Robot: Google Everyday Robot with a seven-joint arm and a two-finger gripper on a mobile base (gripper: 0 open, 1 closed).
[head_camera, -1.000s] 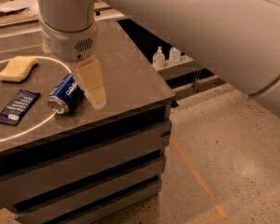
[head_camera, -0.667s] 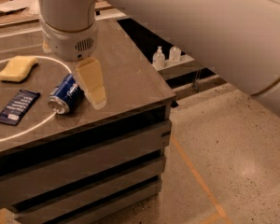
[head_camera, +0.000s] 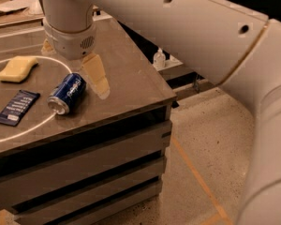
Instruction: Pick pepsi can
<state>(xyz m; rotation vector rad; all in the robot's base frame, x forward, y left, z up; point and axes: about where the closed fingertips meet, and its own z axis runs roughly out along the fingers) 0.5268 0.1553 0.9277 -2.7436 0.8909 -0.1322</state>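
Note:
The pepsi can (head_camera: 67, 93), dark blue with white lettering and a silver end, lies on its side on the brown table top (head_camera: 131, 78), silver end toward the front left. My gripper (head_camera: 72, 62) hangs from the white wrist just behind and above the can, not touching it. One beige finger (head_camera: 96, 75) points down to the can's right. The other finger shows only as a sliver (head_camera: 47, 46) behind the wrist on the left. The fingers stand wide apart, holding nothing.
A flat dark blue packet (head_camera: 16, 107) lies left of the can. A yellow sponge (head_camera: 16, 68) sits further back left. A white ring is marked on the table. The table's right edge (head_camera: 166, 95) drops to the floor. A small bottle (head_camera: 159, 59) stands beyond it.
The gripper has shifted very slightly back and to the right. The can, packet and sponge have not moved.

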